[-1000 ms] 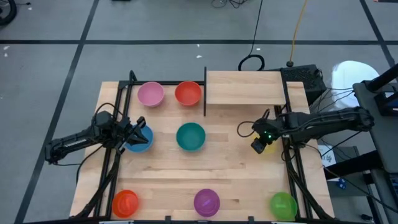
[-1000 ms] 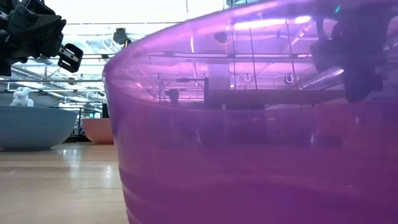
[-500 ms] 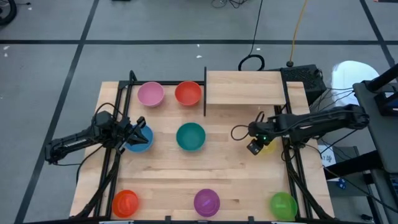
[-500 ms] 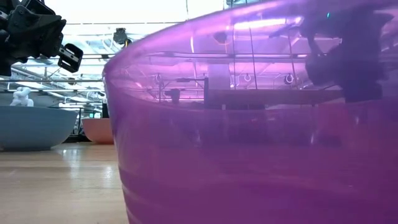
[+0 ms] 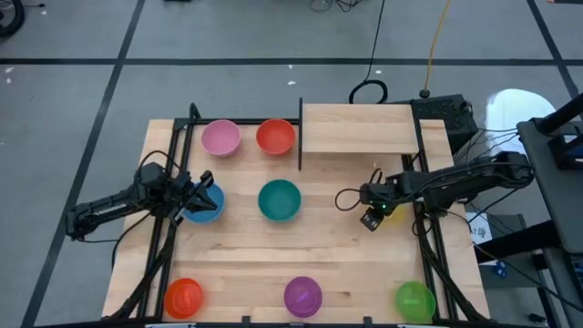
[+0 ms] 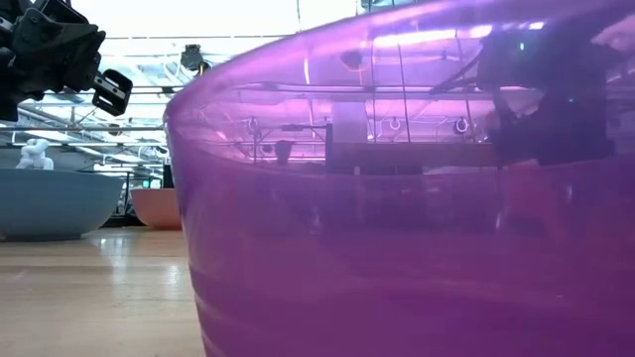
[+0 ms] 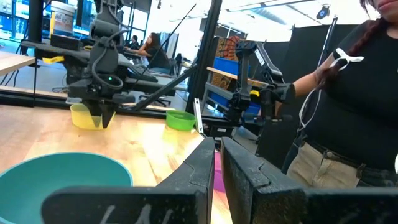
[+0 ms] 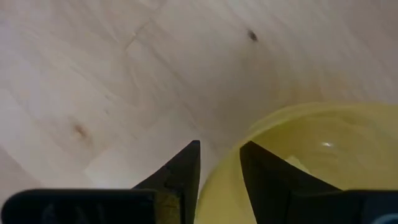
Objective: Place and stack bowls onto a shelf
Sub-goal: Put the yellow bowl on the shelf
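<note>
The shelf stands at the table's far right. On the table sit the pink, red, teal, blue, orange, purple and green bowls. The yellow bowl lies mostly hidden under my right arm. My right gripper is closing on it, in front of the shelf. My left gripper hovers shut above the blue bowl's far rim, touching nothing; it shows raised in the low view. My right gripper has its fingers astride the yellow bowl's rim, on the side toward the table's left. One finger is inside the bowl and the other outside. The fingers come from above, pointing down. The bowl is still on the table.
The purple bowl fills most of the low view. Black frame posts run along the table's left and right sides. Bare wood lies between the teal bowl and my right gripper. A person stands beyond the table's near side.
My right gripper has come down toward the table and turned at the wrist. My left arm has kept still, and the other bowls have not moved.
</note>
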